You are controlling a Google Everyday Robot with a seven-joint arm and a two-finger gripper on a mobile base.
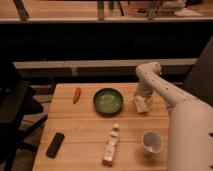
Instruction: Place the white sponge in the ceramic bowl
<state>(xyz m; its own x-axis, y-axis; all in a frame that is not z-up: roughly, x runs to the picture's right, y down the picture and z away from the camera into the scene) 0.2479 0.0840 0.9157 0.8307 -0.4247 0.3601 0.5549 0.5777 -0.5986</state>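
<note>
The ceramic bowl point(108, 101) is a round dark green dish with a lighter mottled inside, at the middle of the wooden table point(80, 130). The white sponge point(140, 105) is a small pale block lying on the table just right of the bowl. My gripper point(141, 99) hangs from the white arm that reaches in from the right, directly over the sponge and at its top edge. The sponge sits below the gripper, apart from the bowl.
A red pepper point(77, 94) lies left of the bowl. A long pale bottle point(111, 145) lies at the front middle. A white cup point(152, 141) stands at the front right. A black flat object point(55, 145) lies at the front left. A dark chair point(15, 107) stands to the left.
</note>
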